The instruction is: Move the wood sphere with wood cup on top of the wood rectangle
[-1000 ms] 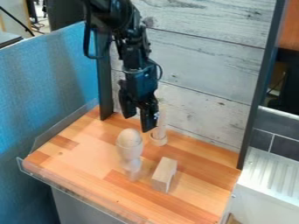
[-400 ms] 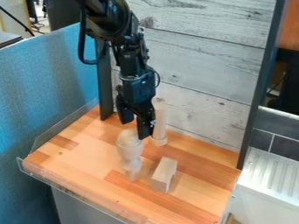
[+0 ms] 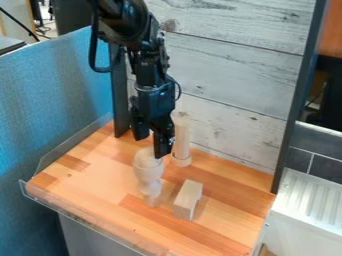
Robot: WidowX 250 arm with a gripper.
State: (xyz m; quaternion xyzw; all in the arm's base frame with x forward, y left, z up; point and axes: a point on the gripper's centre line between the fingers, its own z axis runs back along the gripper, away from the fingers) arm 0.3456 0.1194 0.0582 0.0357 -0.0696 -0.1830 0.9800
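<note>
My gripper hangs pointing down over the left-middle of the wooden table, its fingers apart at the top of the cup. The pale wood sphere sits in the mouth of the wood cup, partly covered by the gripper. That cup stands upright on a narrow stem. To its right on the table lies the wood rectangle, a pale block with a notched underside, apart from the cup.
Behind the cup, a tall wooden cylinder on a round base stands near the whitewashed plank wall. A clear raised rim borders the table's front and left. A white ridged surface lies to the right.
The gripper has moved slightly left at the cup's top, and now covers part of the sphere. Sphere, cup and block have kept their places.
</note>
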